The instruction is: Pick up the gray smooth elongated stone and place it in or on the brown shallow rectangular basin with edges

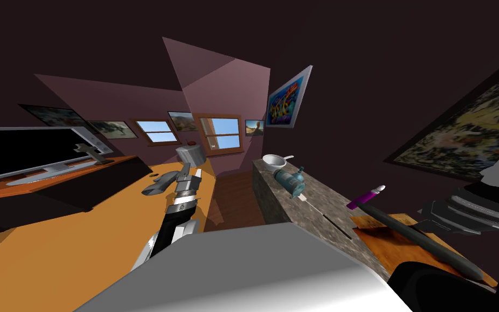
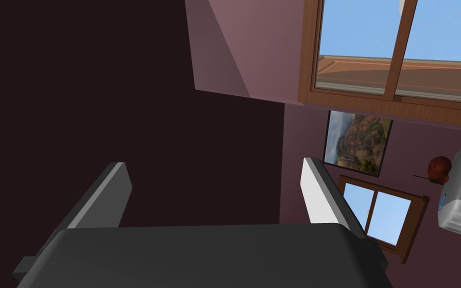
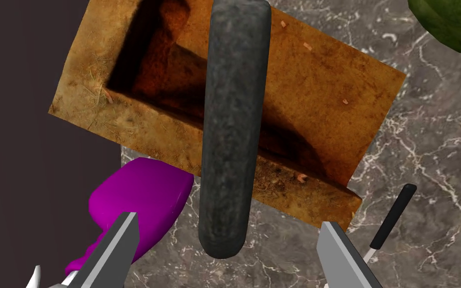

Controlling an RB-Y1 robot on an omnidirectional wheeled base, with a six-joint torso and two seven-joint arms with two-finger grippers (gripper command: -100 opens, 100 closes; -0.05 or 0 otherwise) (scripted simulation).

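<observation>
The stone [image 3: 229, 125] lies across the basin [image 3: 314, 100], and that is the big news. It crosses the hollow from one long wall to the other, and its rounded near end pokes out past the near wall over the counter [image 3: 424, 165]. The basin sits at the counter's edge, with one end seeming to jut past it.

The right gripper [image 3: 227, 220] hovers at that near end, fingers spread wide. The stone's tip sits between them, with a clear gap on each side and no contact. So nothing is pinched here: the stone appears to be carried by the basin's walls alone.

From the head view, the stone [image 1: 421, 238] runs long and dark over the basin [image 1: 389, 254] at the near end of the counter [image 1: 308, 211]. That agrees with the wrist camera.

A purple thing [image 3: 139, 200] lies just beside the stone's tip, close to one finger; I can't tell if they touch. A thin dark-handled tool [image 3: 392, 220] lies by the other finger, and something green [image 3: 454, 20] shows at the far side of the basin.

The left gripper [image 2: 214, 164] is out over the orange table [image 1: 80, 233], well away from all this, fingers apart and empty.

My call: the pick looks done and the placing as good as done, with the stone on rather than down in the basin. What's left is backing the right hand off without nudging that overhanging end or the purple thing.
</observation>
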